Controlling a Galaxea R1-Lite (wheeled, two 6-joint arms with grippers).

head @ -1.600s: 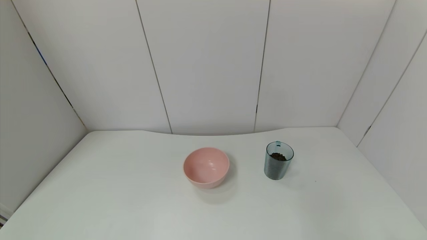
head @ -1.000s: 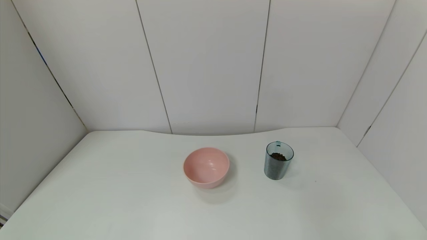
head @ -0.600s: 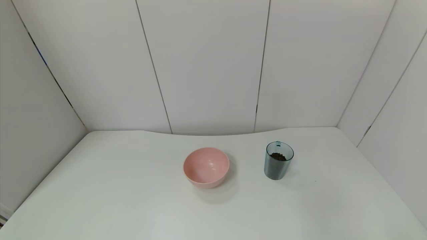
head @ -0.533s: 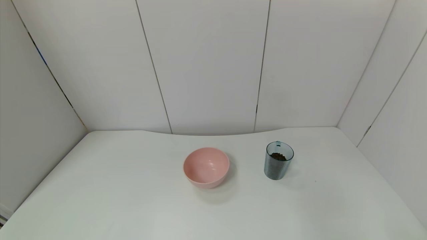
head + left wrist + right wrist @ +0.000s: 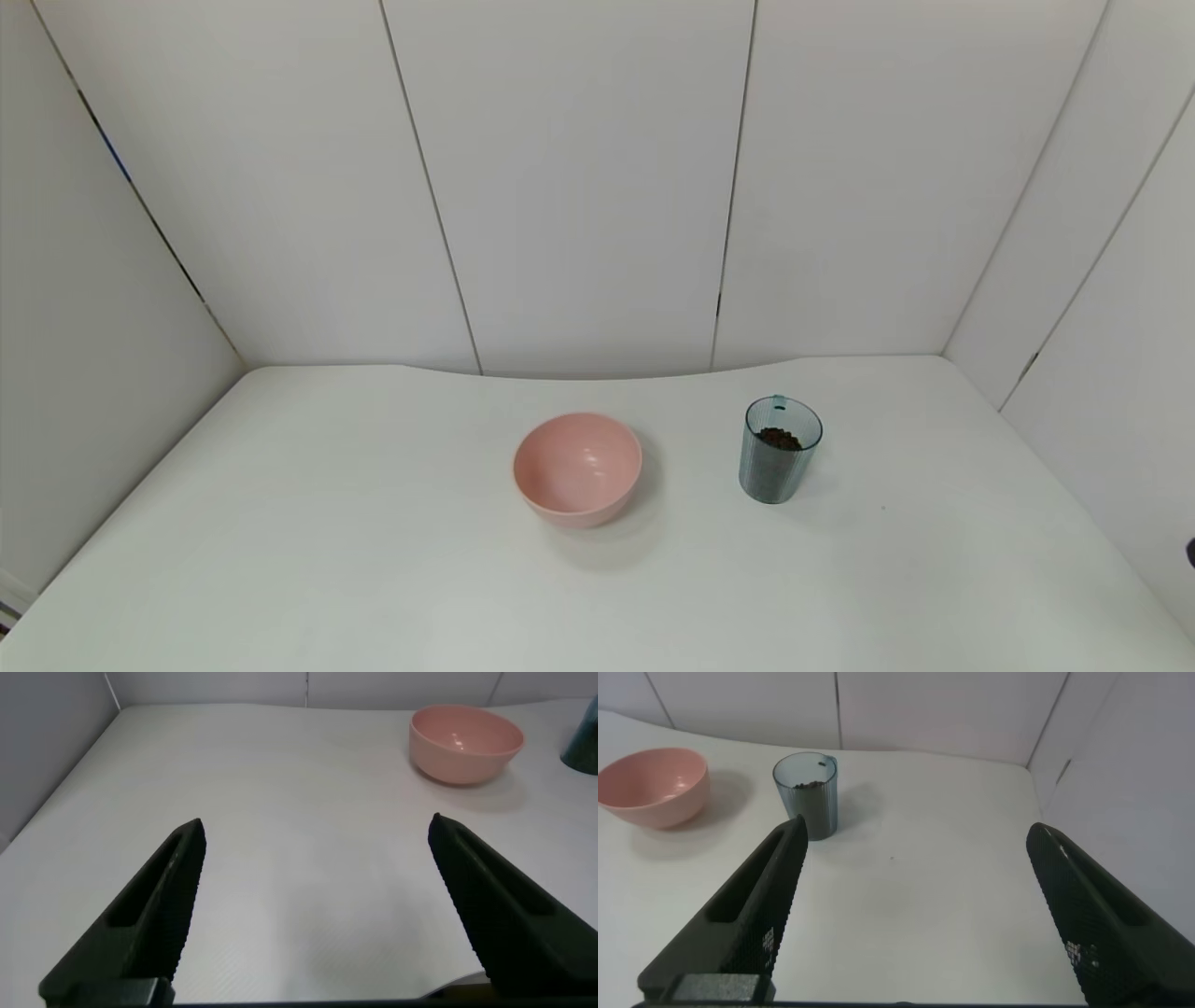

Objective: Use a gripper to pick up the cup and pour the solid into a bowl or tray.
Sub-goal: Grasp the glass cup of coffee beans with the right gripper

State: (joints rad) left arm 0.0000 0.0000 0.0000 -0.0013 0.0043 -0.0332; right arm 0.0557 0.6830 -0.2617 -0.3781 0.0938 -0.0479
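The ribbed blue-grey cup [image 5: 780,450] stands upright on the white table, right of centre, with dark brown solid [image 5: 780,438] inside. The pink bowl [image 5: 577,469] sits empty to its left. My right gripper [image 5: 915,826] is open and empty over the table's near right part; the cup [image 5: 808,795] and bowl [image 5: 652,786] lie ahead of it. A dark tip shows at the head view's right edge [image 5: 1190,553]. My left gripper [image 5: 316,821] is open and empty over the near left part, with the bowl [image 5: 464,743] far ahead.
The white table [image 5: 373,560] is closed in by white wall panels at the back and both sides. A small dark speck [image 5: 883,509] lies on the table right of the cup.
A dark tip has come into the head view at the right edge. The cup and bowl have not moved.
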